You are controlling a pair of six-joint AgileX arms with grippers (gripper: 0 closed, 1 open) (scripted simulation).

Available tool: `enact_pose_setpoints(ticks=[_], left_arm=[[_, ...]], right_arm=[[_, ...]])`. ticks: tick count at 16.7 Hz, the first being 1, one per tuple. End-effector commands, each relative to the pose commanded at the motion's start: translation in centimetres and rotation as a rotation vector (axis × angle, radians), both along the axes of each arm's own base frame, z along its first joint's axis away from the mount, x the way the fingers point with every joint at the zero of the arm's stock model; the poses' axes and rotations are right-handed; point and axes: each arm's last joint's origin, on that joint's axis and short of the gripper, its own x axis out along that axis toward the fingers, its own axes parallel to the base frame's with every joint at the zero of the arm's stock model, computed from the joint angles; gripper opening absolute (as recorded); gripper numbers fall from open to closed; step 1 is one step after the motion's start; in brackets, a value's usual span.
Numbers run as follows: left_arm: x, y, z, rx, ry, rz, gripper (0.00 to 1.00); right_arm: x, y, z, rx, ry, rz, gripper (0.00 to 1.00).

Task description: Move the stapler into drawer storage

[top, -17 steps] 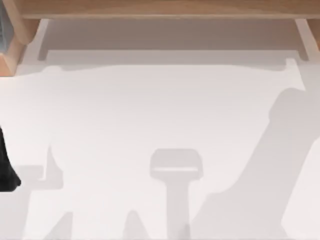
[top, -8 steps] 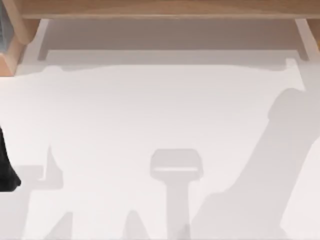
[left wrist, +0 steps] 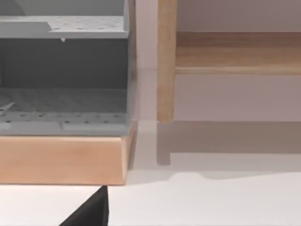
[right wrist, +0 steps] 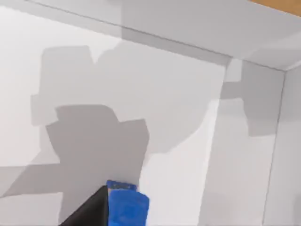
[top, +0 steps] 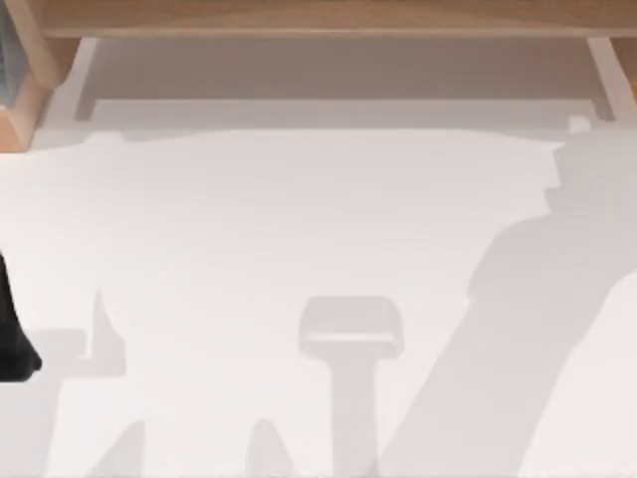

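The jaws of the right gripper (right wrist: 106,209) were seen clenched on the stapler (right wrist: 128,205), whose bright blue end was pressed against a black finger (right wrist: 87,212) at the near edge of the right wrist view; the second finger was out of frame, so the grasp is judged from that contact alone. The stapler was held above the white surface (right wrist: 155,103), apart from it, with the gripper's broad grey shadow cast on the white beneath. A white wall and corner were seen beyond, topped by a strip of wood.

In the top view, the white surface (top: 299,219) was crossed by arm shadows, the largest falling along its right side. A wooden frame (top: 318,18) ran along the far edge.

The left arm (top: 12,334) was parked at the surface's left edge, shown as a black shape. How its jaws stood cannot be told. From its wrist, a grey perforated cabinet (left wrist: 63,80) on a wooden base (left wrist: 63,160) was seen, with a wooden post (left wrist: 166,61) just beside it.
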Motion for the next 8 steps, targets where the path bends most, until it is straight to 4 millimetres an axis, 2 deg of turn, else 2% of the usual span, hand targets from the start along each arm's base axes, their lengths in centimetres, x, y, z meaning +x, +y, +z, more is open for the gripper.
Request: enact_pose_setpoints(ticks=[4, 8], left_arm=[[0.0, 0.0, 0.0, 0.0, 0.0, 0.0, 1.0], [0.0, 0.0, 0.0, 0.0, 0.0, 0.0, 1.0]], right_arm=[[-2.6, -4.5, 1.9, -0.241, -0.262, 0.082, 1.0], [-7.4, -9.6, 1.6, -0.574, -0.443, 0.131, 1.0]])
